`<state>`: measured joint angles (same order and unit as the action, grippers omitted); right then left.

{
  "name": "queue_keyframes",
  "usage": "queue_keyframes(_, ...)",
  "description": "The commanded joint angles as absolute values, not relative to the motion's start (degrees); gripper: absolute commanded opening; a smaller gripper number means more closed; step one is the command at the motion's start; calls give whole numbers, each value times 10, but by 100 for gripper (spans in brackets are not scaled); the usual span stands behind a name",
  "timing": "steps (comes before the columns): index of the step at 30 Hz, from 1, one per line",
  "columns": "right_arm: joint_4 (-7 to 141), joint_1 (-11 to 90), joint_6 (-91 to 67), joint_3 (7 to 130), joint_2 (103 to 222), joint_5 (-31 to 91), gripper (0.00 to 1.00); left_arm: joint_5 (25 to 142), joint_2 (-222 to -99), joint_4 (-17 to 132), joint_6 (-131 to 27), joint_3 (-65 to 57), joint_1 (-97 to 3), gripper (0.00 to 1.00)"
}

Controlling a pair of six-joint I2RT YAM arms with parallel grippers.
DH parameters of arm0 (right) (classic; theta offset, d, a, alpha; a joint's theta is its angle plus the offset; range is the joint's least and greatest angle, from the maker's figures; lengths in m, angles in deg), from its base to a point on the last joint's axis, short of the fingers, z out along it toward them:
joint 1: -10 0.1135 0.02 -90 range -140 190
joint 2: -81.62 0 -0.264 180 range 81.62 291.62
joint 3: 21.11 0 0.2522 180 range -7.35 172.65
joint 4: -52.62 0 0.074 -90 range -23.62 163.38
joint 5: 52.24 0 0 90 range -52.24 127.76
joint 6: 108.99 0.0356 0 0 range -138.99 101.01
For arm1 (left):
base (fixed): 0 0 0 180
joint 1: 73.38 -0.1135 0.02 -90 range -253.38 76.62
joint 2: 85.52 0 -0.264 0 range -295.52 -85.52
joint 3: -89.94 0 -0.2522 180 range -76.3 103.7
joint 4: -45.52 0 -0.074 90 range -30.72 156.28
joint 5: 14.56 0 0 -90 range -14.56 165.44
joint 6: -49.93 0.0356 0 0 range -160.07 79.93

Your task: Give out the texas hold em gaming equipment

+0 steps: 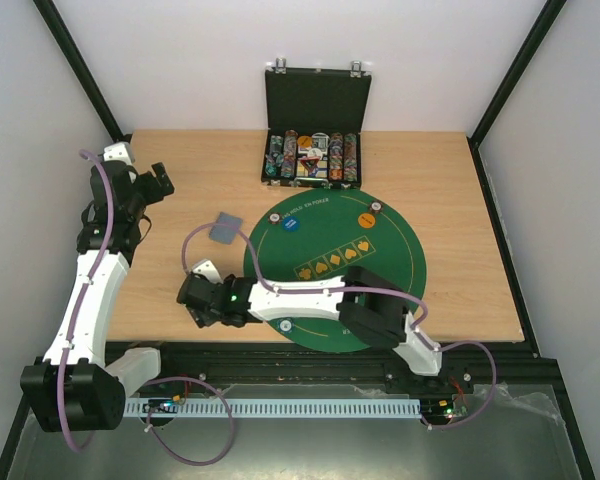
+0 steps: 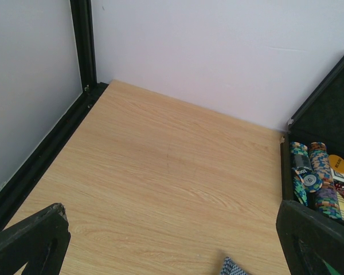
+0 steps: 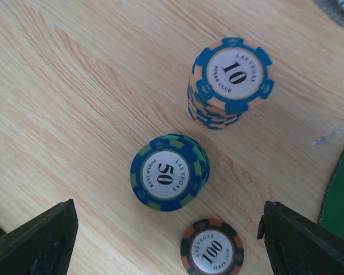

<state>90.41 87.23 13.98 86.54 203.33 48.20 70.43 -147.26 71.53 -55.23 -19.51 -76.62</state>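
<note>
Chip-dealing step, I'd say: the right jaws hang spread wide and empty over three piles just left of the green mat [image 1: 390, 255]: a 10 stack [image 3: 232, 77], a 50 stack [image 3: 167, 173] and a 100 chip [image 3: 212, 251]. Next call: drop, centre on one pile, pinch. The left jaws, wide and empty too, idle further left. The cards [image 1: 223, 228] lie by the mat's left edge. Pale wood bench [image 1: 430, 170], white walls [image 1: 180, 60].

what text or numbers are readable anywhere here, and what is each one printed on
"LAS VEGAS POKER CLUB 10": top of the blue-and-peach chip stack
"LAS VEGAS POKER CLUB 50": top of the blue-and-green chip stack
"LAS VEGAS POKER CLUB 100": dark-and-orange chip
White lettering on the green mat: too small to read
Labels inside the black case: too blurred to read
</note>
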Motion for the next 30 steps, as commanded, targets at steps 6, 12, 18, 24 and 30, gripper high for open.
queue_keyframes(6,983,874,141,974,2126,524,80,698,-1463,704,-548,-198,-768,99)
queue_keyframes(12,1005,874,148,1011,2157,543,71,699,-1463,704,-548,-197,-768,99)
queue_keyframes(18,1001,872,152,1015,2164,544,68,700,-1463,704,-548,-197,-768,100)
queue_keyframes(24,999,867,153,1020,2171,540,62,701,-1463,705,-547,-197,-768,99)
queue_keyframes(30,1000,864,154,1021,2175,534,55,703,-1463,705,-547,-197,-768,99)
